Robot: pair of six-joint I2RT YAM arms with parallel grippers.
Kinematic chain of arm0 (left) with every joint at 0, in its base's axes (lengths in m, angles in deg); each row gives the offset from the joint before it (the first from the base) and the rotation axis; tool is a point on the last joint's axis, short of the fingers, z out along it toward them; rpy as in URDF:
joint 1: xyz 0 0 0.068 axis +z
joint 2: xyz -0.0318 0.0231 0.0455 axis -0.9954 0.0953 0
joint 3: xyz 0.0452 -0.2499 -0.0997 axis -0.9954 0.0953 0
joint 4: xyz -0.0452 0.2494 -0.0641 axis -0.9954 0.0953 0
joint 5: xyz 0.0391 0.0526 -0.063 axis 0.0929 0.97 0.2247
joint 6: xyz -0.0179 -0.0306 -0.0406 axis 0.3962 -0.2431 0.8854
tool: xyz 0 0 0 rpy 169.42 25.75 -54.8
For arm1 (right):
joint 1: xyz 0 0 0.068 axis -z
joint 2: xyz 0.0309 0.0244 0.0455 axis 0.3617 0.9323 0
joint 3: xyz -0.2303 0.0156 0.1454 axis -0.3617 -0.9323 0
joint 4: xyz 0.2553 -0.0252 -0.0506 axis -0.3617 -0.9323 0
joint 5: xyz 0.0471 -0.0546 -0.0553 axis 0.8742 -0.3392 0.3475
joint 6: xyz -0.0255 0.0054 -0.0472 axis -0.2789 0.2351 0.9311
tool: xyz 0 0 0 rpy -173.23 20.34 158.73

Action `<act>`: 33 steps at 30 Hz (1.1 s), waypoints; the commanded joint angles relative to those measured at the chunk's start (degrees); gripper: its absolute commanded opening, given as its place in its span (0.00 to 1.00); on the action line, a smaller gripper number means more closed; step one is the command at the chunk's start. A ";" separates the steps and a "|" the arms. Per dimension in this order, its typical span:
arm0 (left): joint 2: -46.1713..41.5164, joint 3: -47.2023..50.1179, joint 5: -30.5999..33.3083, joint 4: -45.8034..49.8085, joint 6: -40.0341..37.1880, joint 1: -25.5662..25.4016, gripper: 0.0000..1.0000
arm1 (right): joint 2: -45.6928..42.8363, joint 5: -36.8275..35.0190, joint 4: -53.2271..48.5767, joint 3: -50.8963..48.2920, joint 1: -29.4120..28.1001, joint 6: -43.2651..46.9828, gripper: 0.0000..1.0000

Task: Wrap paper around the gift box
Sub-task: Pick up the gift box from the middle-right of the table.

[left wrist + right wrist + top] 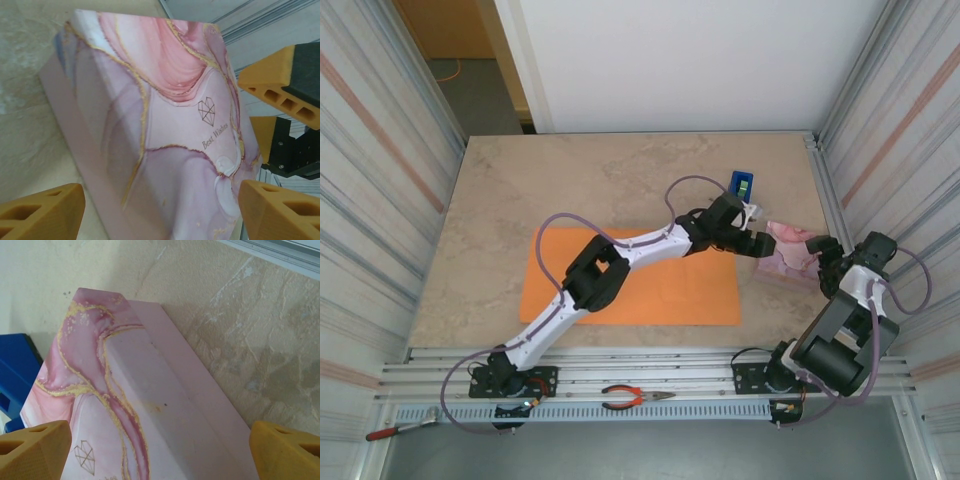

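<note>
Gift box [165,140] straddled by spread left jaws, right jaws.

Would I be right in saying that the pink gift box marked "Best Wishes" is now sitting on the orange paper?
Not quite. The pink gift box marked "Best Wishes" is not on the orange paper. It lies off the sheet's right edge, over the bare tabletop near the table's right side, as the top external view shows.

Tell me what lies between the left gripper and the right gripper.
The pink marbled gift box lies between the left gripper and the right gripper, as the top external view shows.
</note>
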 commanded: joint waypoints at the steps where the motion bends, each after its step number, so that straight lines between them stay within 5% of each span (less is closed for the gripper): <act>1: 1.68 -3.42 -0.56 2.23 0.62 -0.70 0.80 | 1.73 0.74 1.63 -1.07 -0.01 0.40 0.88; 19: 3.70 -6.81 -6.80 2.78 -1.75 -1.32 0.62 | -1.64 5.83 1.78 -4.32 -2.87 -1.65 0.53; 33: -15.84 10.17 -11.03 -4.11 -3.59 -1.28 0.61 | -24.85 1.75 -10.02 -2.04 -18.95 -8.30 0.52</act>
